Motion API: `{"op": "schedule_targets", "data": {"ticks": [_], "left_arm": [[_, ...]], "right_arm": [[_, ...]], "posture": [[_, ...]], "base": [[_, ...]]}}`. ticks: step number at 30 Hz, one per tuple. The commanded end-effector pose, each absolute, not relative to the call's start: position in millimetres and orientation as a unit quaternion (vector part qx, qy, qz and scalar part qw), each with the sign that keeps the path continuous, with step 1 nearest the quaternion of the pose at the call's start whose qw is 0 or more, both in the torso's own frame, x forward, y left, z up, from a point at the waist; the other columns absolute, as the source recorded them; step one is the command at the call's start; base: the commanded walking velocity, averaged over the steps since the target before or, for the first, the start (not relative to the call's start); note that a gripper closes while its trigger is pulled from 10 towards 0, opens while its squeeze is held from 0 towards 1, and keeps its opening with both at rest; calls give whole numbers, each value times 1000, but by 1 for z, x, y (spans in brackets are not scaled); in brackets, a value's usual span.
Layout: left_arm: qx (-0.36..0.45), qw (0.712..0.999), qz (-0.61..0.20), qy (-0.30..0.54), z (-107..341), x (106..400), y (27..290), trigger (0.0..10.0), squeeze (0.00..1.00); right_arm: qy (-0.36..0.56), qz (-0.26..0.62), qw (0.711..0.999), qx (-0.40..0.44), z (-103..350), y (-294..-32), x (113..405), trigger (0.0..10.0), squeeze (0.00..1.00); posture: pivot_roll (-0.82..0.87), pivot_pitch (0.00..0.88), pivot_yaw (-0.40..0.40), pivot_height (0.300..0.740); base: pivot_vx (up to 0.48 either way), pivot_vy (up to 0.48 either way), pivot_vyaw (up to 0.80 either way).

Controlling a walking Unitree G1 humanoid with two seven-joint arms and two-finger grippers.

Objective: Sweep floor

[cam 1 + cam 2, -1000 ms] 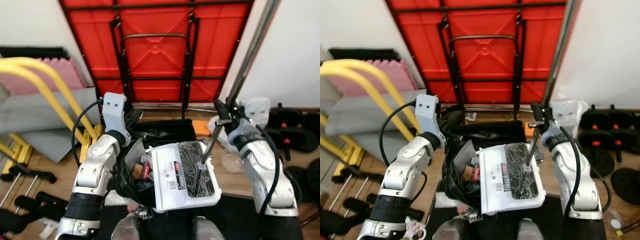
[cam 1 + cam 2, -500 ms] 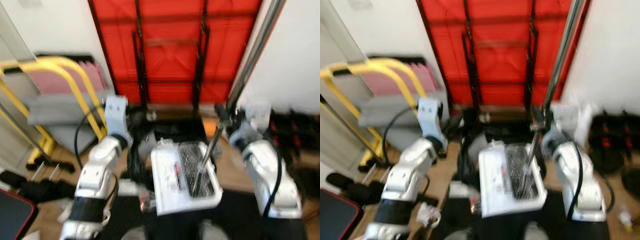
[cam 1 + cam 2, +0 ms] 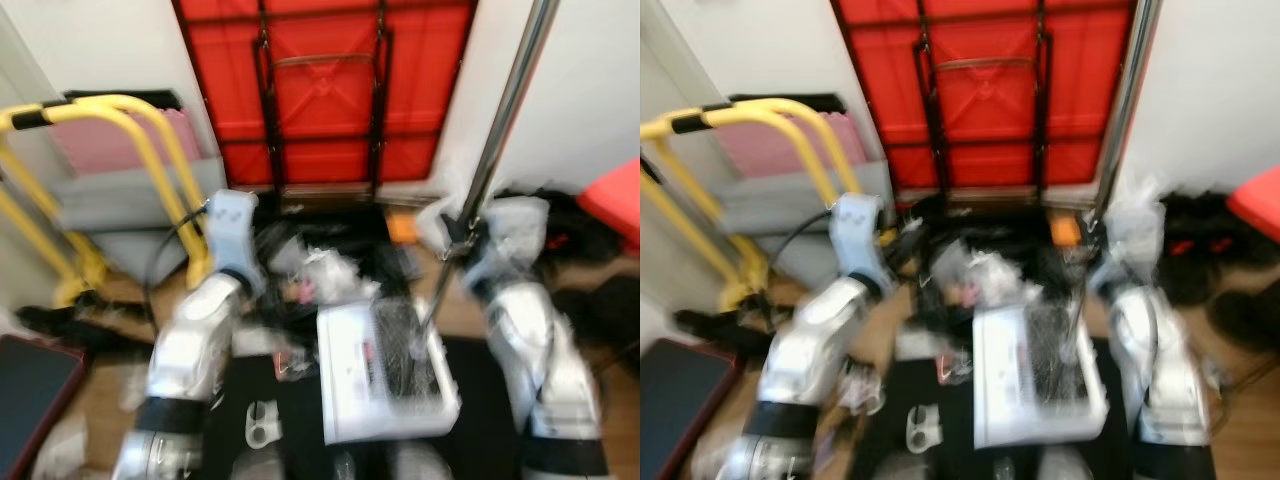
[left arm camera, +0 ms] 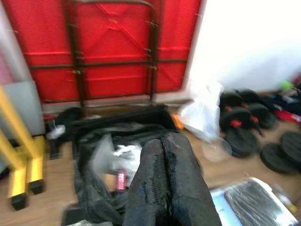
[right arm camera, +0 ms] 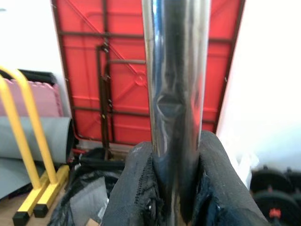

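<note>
A long shiny metal pole slants down to a white dustpan that lies just in front of me with black bristles on it. My right gripper is shut on this pole, and its black fingers wrap the pole from both sides. Over an open black bag of rubbish, my left gripper is shut with nothing in it. In the eye views that left gripper is blurred, up beside the bag.
A red folded table leans on the wall ahead. At the left stand a yellow frame and grey and pink mats. Black weights and a white plastic bag lie at the right. A dark mat lies at my lower left.
The whole picture has shifted and blurred, so the camera has moved. Both arms keep their pose and the right gripper still holds the pole.
</note>
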State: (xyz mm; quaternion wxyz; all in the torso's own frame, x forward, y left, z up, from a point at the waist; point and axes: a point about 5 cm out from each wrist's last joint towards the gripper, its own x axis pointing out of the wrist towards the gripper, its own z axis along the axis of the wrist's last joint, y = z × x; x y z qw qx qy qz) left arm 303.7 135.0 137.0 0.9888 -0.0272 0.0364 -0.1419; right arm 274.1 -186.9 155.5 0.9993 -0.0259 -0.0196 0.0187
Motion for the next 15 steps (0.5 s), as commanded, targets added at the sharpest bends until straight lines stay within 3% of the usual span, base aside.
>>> {"op": "schedule_targets", "data": {"ticks": [1,11,15], "left_arm": [[-29,989,-143,36,136,304,134,10000,0],[-26,988,-151,28,138,305,136,10000,0],[-25,987,-155,27,140,304,137,10000,0]], "right_arm": [[-62,22,998,-18,174,-184,277,10000,0],[-65,27,997,-20,174,-185,277,10000,0],[-56,9,998,-29,174,-195,277,10000,0]], "posture": [[-8,0,1,740],[-6,0,-2,740],[-5,0,-4,740]], "base": [[0,0,0],[0,0,0],[214,0,702]]}}
